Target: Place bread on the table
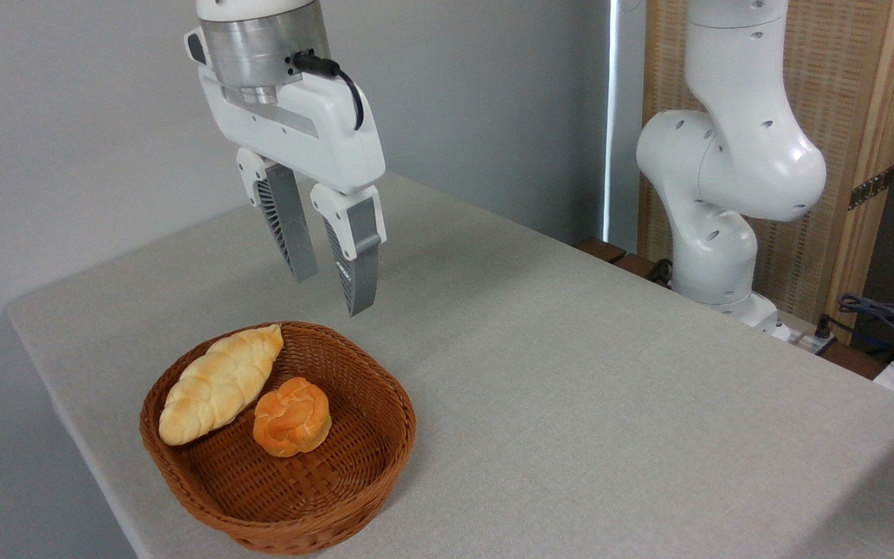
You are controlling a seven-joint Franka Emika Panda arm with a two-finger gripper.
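The table [571, 373] is being kept bare over most of its cloth, with everything gathered near its front left corner. The arm [734, 155] is being seen rising from its base beyond the far right edge. The basket [385, 446] is being carried by the table close to the front edge. Inside it, the loaf [218, 384] is being rested against the left wall, and the bun [292, 416] is being held just beside it, a small gap from it, towards the middle of the floor. The gripper [328, 291] is being hung above the basket's far rim, clear of both breads, its fingers being kept apart and nothing being gripped. Nothing of the task is being judged done: the bun is yet to be grasped, lifted out and set on the cloth.
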